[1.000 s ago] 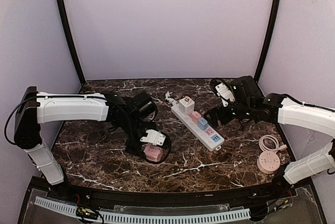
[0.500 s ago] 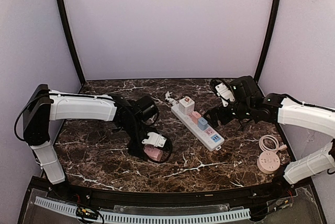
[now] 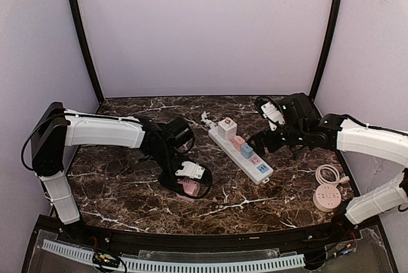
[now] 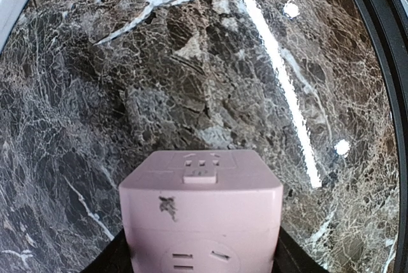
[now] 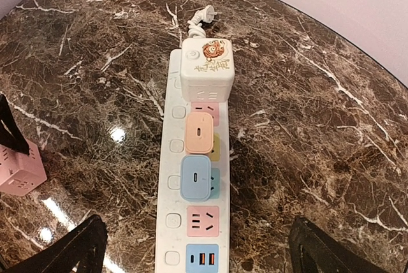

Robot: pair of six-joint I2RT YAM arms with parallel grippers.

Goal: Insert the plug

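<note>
A pink cube plug (image 3: 188, 187) rests on the dark marble table, left of centre. My left gripper (image 3: 183, 180) reaches down over it. In the left wrist view the cube (image 4: 201, 203) fills the gap, and both black fingers (image 4: 118, 257) press its sides, so the gripper is shut on it. The white power strip (image 3: 245, 155) lies diagonally mid-table. My right gripper (image 5: 197, 225) hangs open above the strip (image 5: 167, 158), its fingers wide on either side. A free pink socket (image 5: 203, 220) sits below the blue adapter (image 5: 196, 177).
On the strip stand a white cube adapter (image 5: 207, 67) and an orange adapter (image 5: 199, 131). The strip's own cord plug (image 5: 204, 14) lies loose behind it. A round pink socket with coiled cord (image 3: 327, 196) sits at the right. A black cable (image 3: 205, 187) loops by the pink cube.
The left gripper has lowered over the pink cube plug and its fingers have closed in against the cube's sides. The right arm has stayed still.
</note>
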